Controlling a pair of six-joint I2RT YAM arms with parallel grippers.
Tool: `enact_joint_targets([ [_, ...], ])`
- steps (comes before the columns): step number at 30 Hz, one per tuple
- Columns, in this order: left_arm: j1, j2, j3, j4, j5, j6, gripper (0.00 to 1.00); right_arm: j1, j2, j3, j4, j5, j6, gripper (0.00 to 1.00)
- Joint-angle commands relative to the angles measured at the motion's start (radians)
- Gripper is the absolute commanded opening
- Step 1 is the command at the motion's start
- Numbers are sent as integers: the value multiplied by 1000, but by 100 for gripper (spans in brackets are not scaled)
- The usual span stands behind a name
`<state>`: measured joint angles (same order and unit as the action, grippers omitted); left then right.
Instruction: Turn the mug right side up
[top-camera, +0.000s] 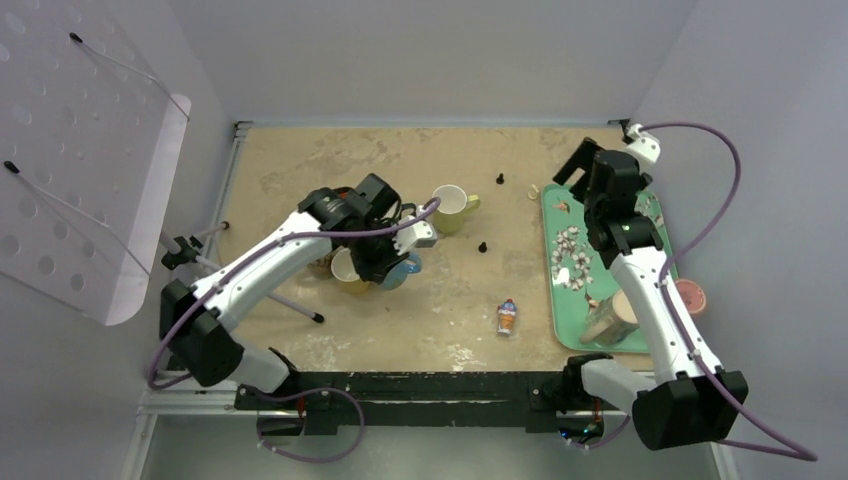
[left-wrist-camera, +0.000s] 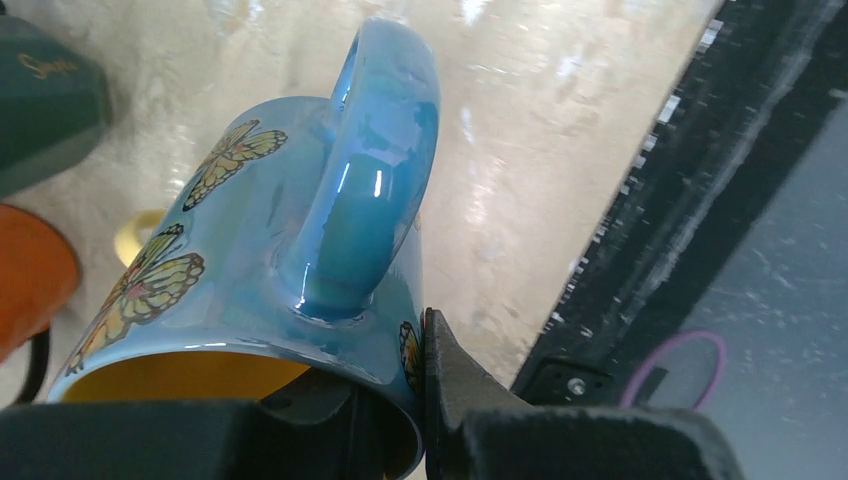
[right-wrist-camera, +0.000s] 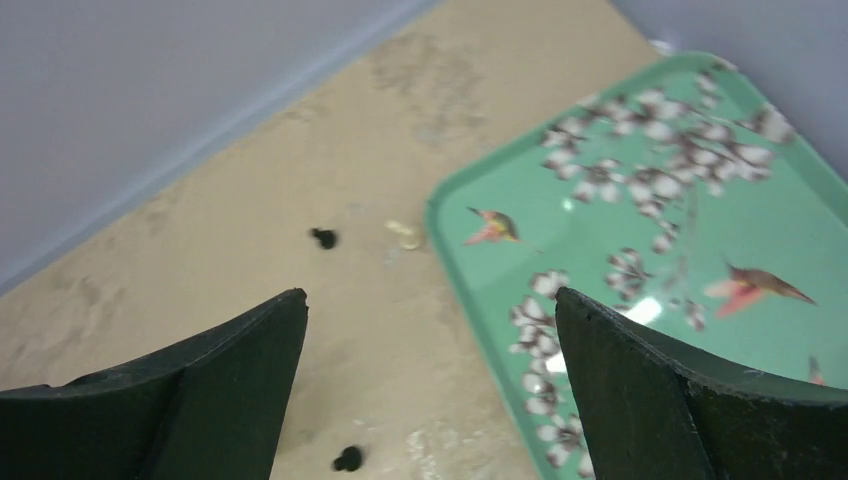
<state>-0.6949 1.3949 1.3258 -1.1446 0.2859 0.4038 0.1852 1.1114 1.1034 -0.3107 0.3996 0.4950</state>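
A blue mug with yellow butterflies and a yellow inside (left-wrist-camera: 250, 230) fills the left wrist view, its handle (left-wrist-camera: 370, 170) facing the camera. My left gripper (left-wrist-camera: 420, 400) is shut on its rim, one finger inside and one finger (left-wrist-camera: 455, 375) outside against the wall. In the top view the left gripper (top-camera: 378, 258) holds the blue mug (top-camera: 404, 272) tilted near the table's middle; I cannot tell whether it touches the table. My right gripper (right-wrist-camera: 430, 300) is open and empty, above the far left corner of the green tray (right-wrist-camera: 700, 230).
A yellow-green mug (top-camera: 452, 208) stands upright behind the blue one; a yellow mug (top-camera: 347, 272) stands beside the left gripper. The tray (top-camera: 560, 215) holds a glass (top-camera: 607, 320). A small toy (top-camera: 507, 316) and black bits (top-camera: 482, 245) lie on the table.
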Motion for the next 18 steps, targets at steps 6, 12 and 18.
enact_joint_targets([
  [6, -50, 241, 141, 166, -224, 38, 0, -264, -64, -148, -44, 186, 94, 99],
  [12, -51, 308, 123, 236, -264, 54, 0, -304, -39, -157, -106, 256, 159, 99],
  [18, -50, 368, 116, 246, -267, 73, 14, -346, -36, -177, -139, 320, 190, 99],
])
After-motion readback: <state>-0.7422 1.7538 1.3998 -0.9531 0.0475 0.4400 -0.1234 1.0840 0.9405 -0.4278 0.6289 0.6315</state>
